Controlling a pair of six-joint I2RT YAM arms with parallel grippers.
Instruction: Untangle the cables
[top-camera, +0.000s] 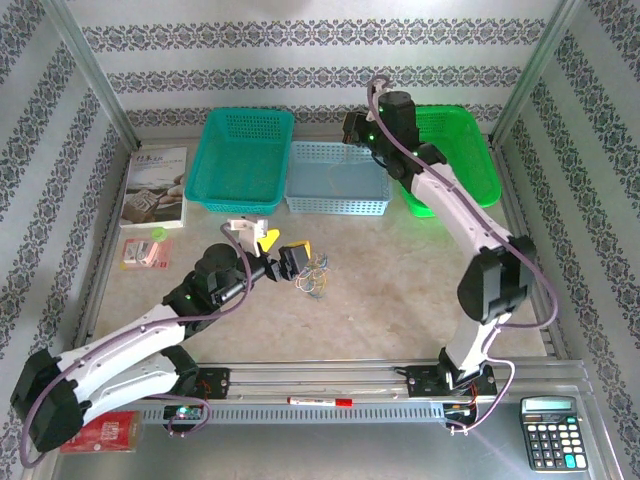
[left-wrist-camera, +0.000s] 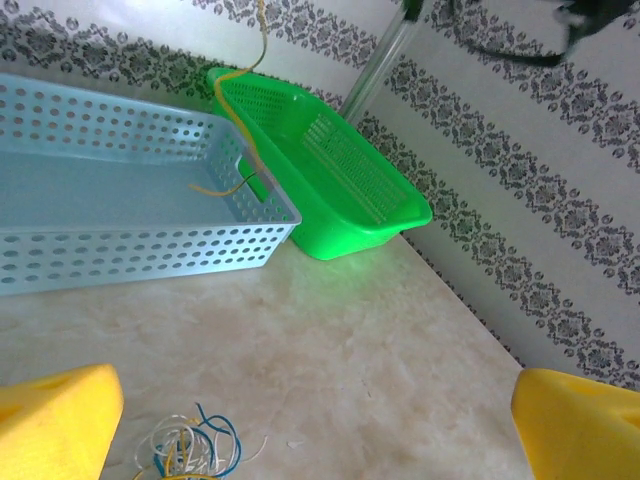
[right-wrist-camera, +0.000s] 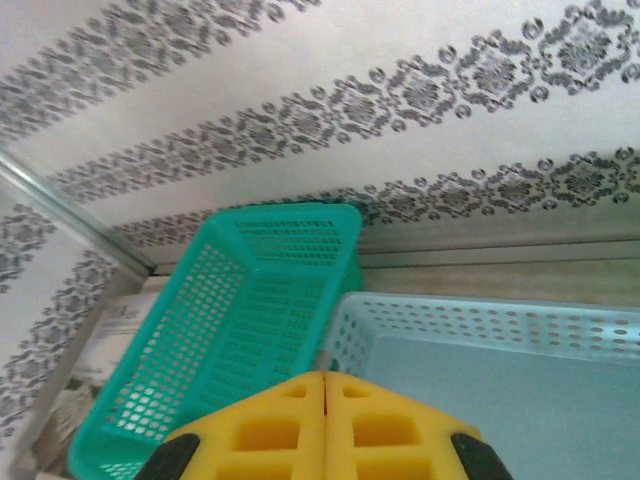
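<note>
A small tangle of cables (top-camera: 314, 278), whitish, blue and yellowish, lies on the table just right of my left gripper (top-camera: 283, 250). In the left wrist view the tangle (left-wrist-camera: 190, 450) sits at the bottom left, and my left gripper (left-wrist-camera: 320, 430) stands wide open above the bare table with nothing between its yellow fingers (left-wrist-camera: 60, 420). A single yellowish cable (left-wrist-camera: 245, 130) hangs down from above into the pale blue basket (left-wrist-camera: 120, 240). My right gripper (top-camera: 352, 128) hovers over that basket (top-camera: 335, 180), fingers (right-wrist-camera: 270, 430) pressed together, apparently pinching that strand's top end.
A teal basket (top-camera: 243, 158) stands left of the blue one and a green basket (top-camera: 455, 150) to its right. A book (top-camera: 155, 185) and a pink packet (top-camera: 145, 252) lie at the left. A calculator (top-camera: 550, 432) and a red marker (top-camera: 320, 401) sit near the front rail.
</note>
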